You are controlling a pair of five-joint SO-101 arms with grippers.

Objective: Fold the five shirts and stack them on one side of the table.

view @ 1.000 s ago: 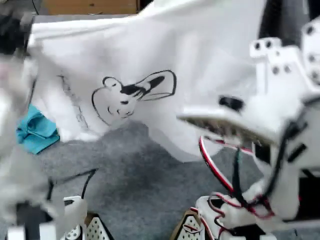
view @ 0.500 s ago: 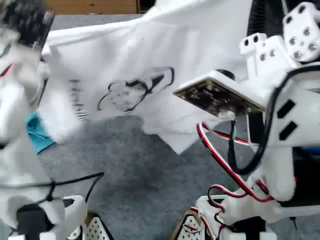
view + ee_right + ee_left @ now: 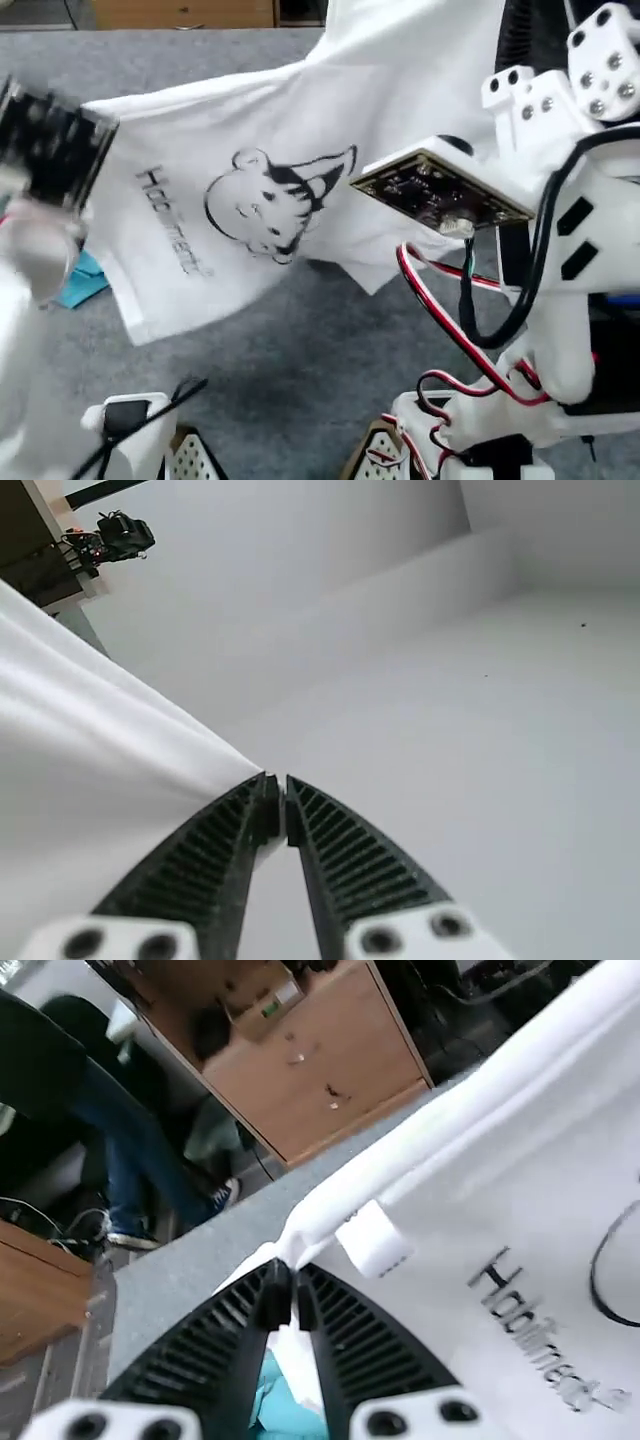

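High view showed white shirt held up over grey surface, teal cloth beside it. Wrist views added: left gripper and right gripper jaws clamped on shirt's edge.

white shirt cropped, left arm blurred
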